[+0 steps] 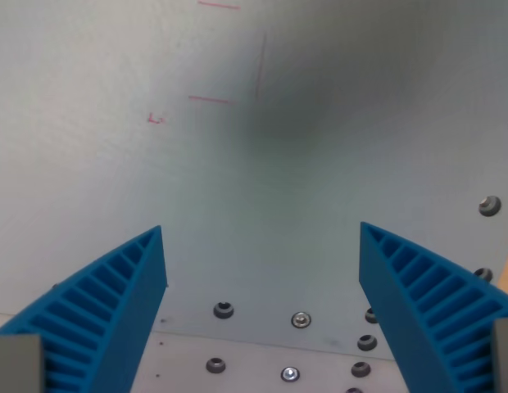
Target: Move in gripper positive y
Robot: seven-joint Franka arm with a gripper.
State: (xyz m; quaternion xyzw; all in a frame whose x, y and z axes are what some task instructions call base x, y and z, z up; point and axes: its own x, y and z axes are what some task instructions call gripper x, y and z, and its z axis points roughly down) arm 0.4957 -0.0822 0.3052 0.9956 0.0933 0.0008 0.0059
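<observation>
Wrist view gives me the gripper (262, 233) nearest, its two blue ribbed fingers (115, 307) spread wide apart, holding nothing. Between and below them I see screws (300, 319) set in a pale plate (262, 360). Beyond lies the pale grey surface (90, 164), with faint red marks (211, 100) farther up.

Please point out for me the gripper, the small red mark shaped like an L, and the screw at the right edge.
gripper (262, 258): wrist view, midway between the blue fingertips, jaws apart.
red L-shaped mark (156, 119): wrist view, its middle.
screw (489, 205): wrist view, its head.
</observation>
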